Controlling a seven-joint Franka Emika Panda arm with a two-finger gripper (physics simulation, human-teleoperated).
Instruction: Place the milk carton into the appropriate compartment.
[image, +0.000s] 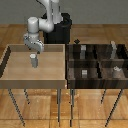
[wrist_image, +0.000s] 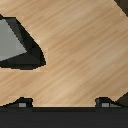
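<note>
Just below the jaws, which stand spread open and grip nothing, the milk carton (image: 34, 61) stands upright in the light wooden tray (image: 15, 75), apart from the dark compartment box (image: 95, 67) alongside.

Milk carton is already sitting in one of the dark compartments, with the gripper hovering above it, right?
Not quite. The exterior view shows the milk carton standing upright in the light wooden tray, not in the dark compartments. The gripper does hover above it.
</note>
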